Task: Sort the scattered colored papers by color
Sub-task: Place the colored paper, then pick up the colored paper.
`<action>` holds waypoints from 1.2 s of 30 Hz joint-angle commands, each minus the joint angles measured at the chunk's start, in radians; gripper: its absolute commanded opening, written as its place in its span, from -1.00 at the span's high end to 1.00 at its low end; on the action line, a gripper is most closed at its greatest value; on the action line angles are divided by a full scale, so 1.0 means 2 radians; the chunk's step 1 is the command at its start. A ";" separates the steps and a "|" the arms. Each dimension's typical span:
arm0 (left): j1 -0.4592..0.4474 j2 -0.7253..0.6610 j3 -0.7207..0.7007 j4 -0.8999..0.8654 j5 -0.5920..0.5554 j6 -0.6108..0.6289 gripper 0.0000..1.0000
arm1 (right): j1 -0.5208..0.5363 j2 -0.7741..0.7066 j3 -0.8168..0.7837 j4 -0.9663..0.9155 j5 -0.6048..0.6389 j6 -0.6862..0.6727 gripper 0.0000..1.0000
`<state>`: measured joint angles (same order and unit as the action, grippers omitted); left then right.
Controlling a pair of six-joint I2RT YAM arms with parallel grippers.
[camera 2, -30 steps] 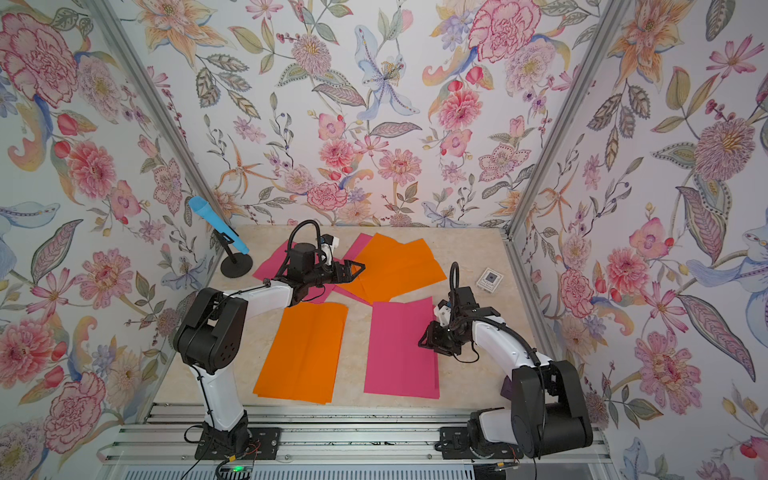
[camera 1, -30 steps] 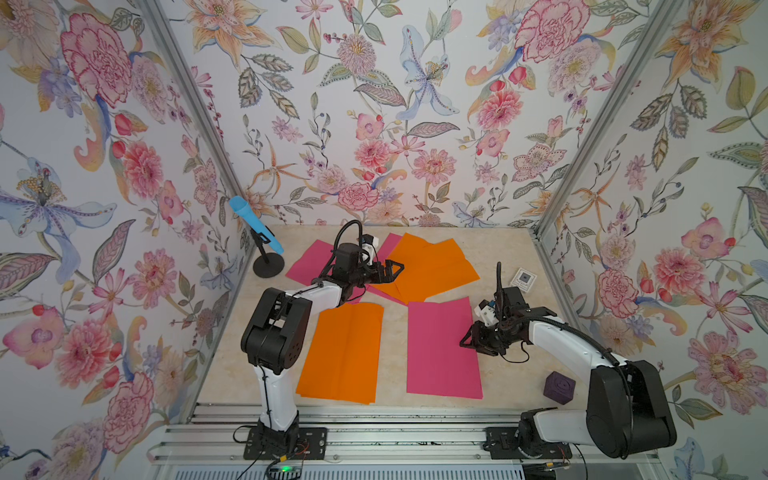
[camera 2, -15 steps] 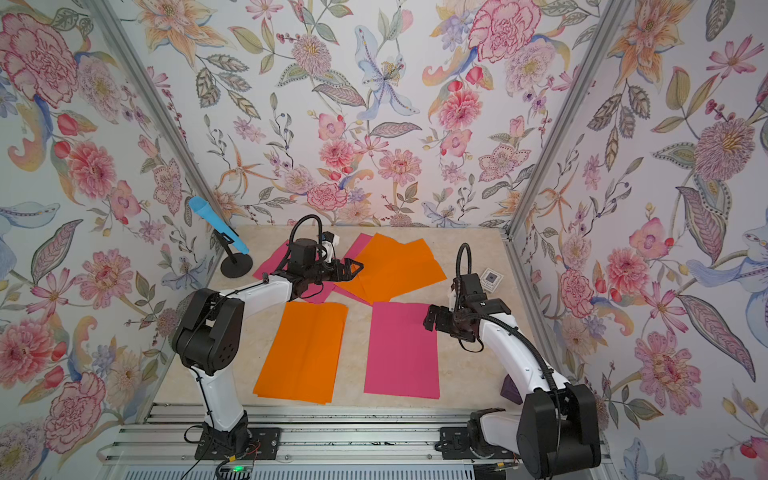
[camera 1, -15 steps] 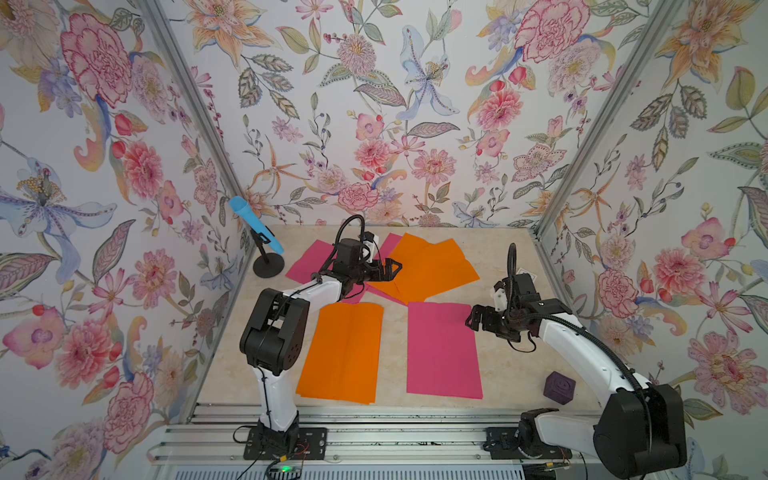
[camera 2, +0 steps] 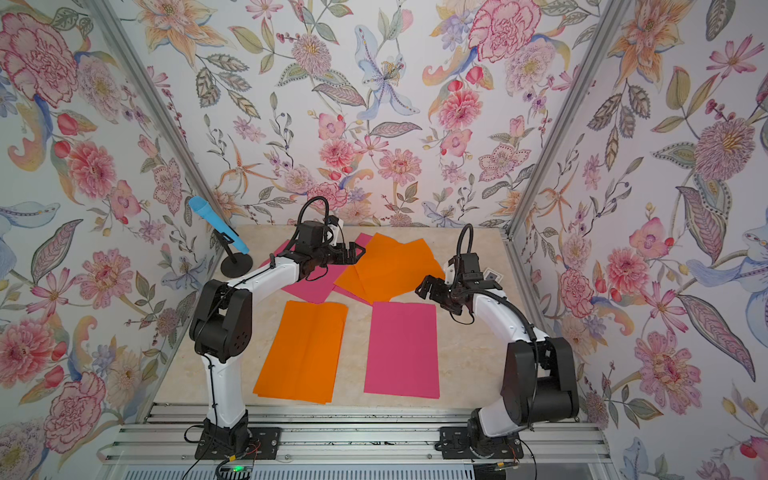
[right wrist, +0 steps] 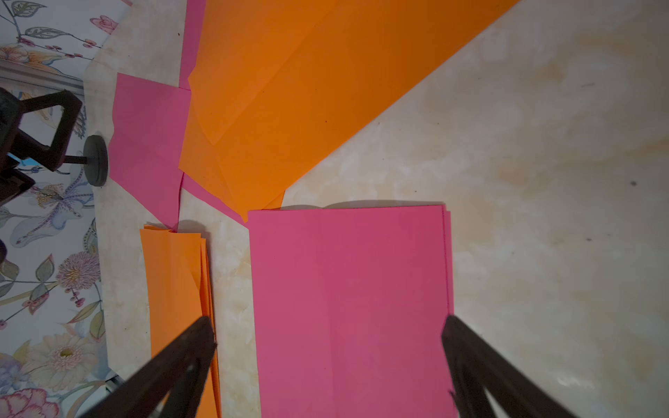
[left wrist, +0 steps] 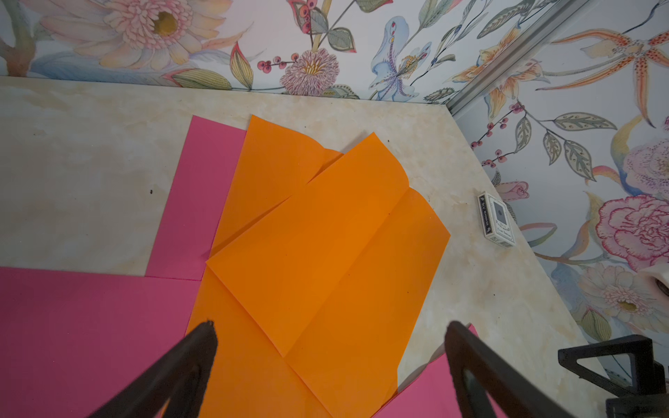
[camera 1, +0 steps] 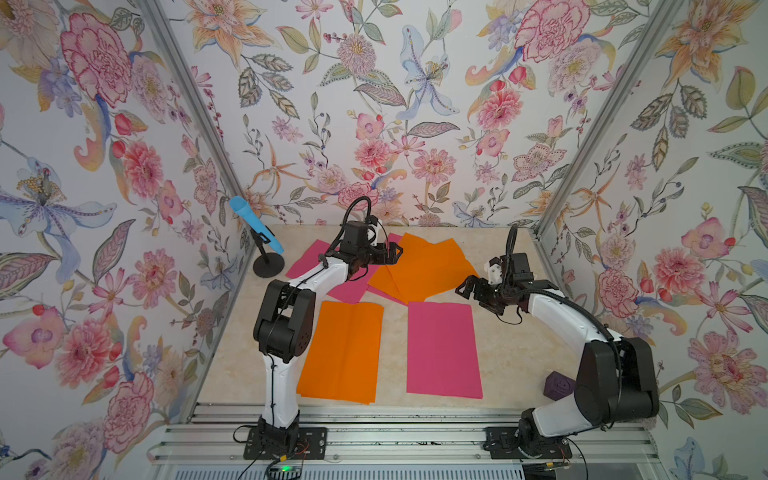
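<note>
In both top views a neat orange stack [camera 1: 340, 349] and a neat pink stack [camera 1: 442, 349] of colored papers lie side by side near the front. Behind them is a loose overlapping pile: orange sheets [camera 1: 424, 266] on top, pink sheets [camera 1: 316, 262] poking out beneath. My left gripper [camera 1: 392, 251] hovers open over the pile's near-left part, above orange paper [left wrist: 325, 253], its fingers holding nothing. My right gripper [camera 1: 465, 286] hangs open above the far right corner of the pink stack [right wrist: 347, 307], also holding nothing.
A blue microphone on a black stand [camera 1: 257, 226] sits at the back left corner. A small white card box [left wrist: 496, 220] lies near the right wall. A purple block [camera 1: 559, 384] rests at the front right beside the right arm's base. Flowered walls enclose three sides.
My right gripper has opened, let go of the pink sheet, and lifted away toward the back. The sheet now lies flat on the pink stack. The left arm moved a little toward the back.
</note>
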<state>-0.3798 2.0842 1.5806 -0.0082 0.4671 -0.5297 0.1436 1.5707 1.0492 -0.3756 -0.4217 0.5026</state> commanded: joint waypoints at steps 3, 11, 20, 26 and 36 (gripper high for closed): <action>0.010 0.037 0.021 -0.031 0.009 -0.006 -0.99 | -0.008 0.075 0.054 0.072 -0.065 0.044 -0.99; 0.023 0.065 -0.006 0.045 0.045 -0.105 -0.99 | -0.024 0.169 0.141 0.084 -0.087 0.068 -0.99; 0.024 0.103 0.000 0.112 0.073 -0.192 -0.99 | -0.024 0.196 0.148 0.095 -0.096 0.070 -0.99; 0.024 0.122 0.010 0.144 0.076 -0.237 -0.99 | -0.027 0.205 0.145 0.104 -0.102 0.072 -0.99; 0.022 0.129 -0.010 0.185 0.077 -0.278 -0.99 | -0.037 0.230 0.156 0.106 -0.100 0.074 -0.99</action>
<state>-0.3340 2.3302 1.5738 0.3199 0.6186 -1.0489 0.0834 2.0094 1.3464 -0.1776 -0.6151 0.6445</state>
